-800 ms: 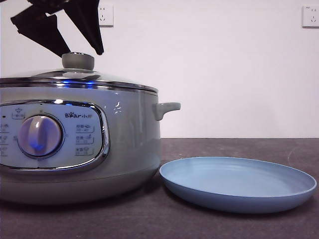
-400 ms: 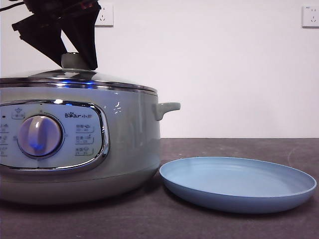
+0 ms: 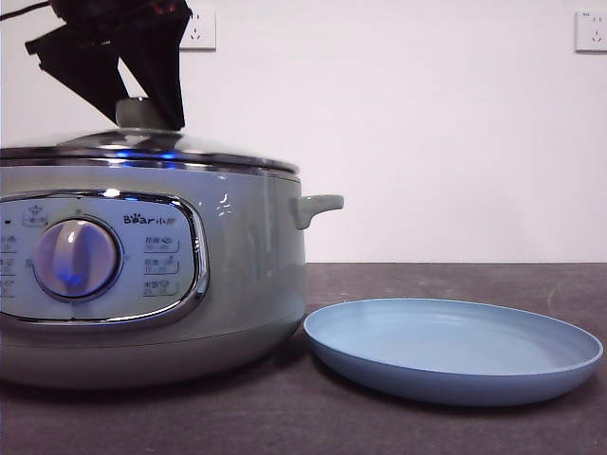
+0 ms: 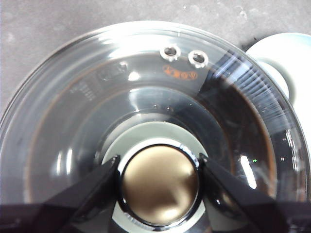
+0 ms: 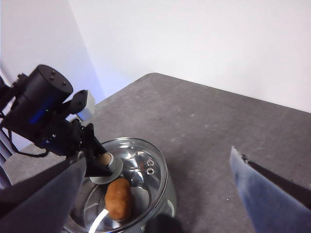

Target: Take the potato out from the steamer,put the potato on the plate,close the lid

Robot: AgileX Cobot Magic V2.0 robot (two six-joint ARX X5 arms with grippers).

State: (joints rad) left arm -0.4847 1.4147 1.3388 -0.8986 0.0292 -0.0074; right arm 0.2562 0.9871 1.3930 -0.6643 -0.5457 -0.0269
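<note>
Steamer (image 3: 152,265) large and pale grey-green at one side of the dark worktop (image 3: 455,431), dial and chrome-rimmed panel facing the front camera, stubby handle pointing toward the plate. Glass lid (image 3: 142,150) seated on the steamer's rim, knob up. Plate (image 3: 453,349), light blue and shallow, flat on the worktop just beside the steamer's base, bare in the front view; only a pale sliver of it in the left wrist view, past the lid's edge. Left claw (image 4: 159,187) down over the lid, one black jaw at each side of the knob (image 4: 159,188), clenched on it; from the front, a dark wedge hiding part of the knob. Potato (image 5: 118,198) orange-brown, inside the steamer under the glass, seen only from the right wrist camera. Right claw (image 5: 160,194) high and well apart from the steamer, spread wide, holding nothing.
</note>
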